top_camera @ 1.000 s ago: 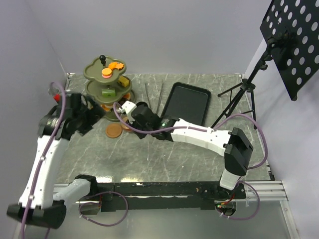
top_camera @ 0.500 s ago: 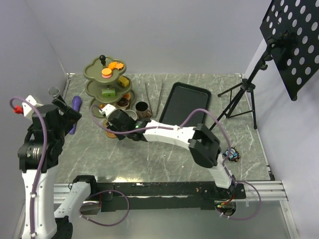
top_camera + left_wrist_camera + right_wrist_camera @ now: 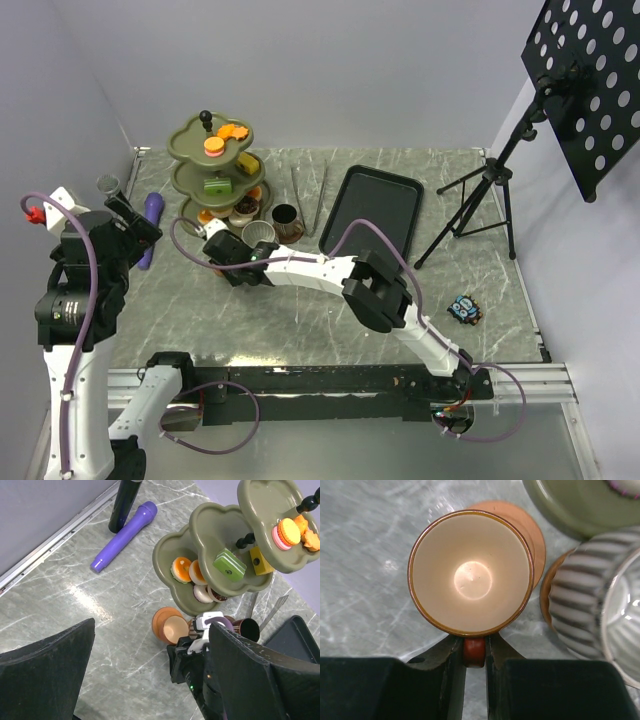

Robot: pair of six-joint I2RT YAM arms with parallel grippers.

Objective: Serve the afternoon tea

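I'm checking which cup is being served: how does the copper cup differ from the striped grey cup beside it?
The copper cup has a copper rim and a smooth cream inside; the striped grey cup is banded grey and white outside. The copper cup's handle is pinched between the right gripper's fingers; nothing grips the striped grey cup. Both stand upright, mouths up, close together.

A black tray [image 3: 372,210] is lying toward the table's [image 3: 300,310] far edge, right of middle, with metal tongs [image 3: 308,195] lying just left of it. A purple toy microphone [image 3: 122,537] is lying near the far left corner, just beside a dark cylinder [image 3: 126,502] standing at the left edge. A small colourful toy [image 3: 464,308] is sitting near the right edge, and a tripod [image 3: 490,190] is standing at the far right corner, holding up a perforated black board [image 3: 590,80].
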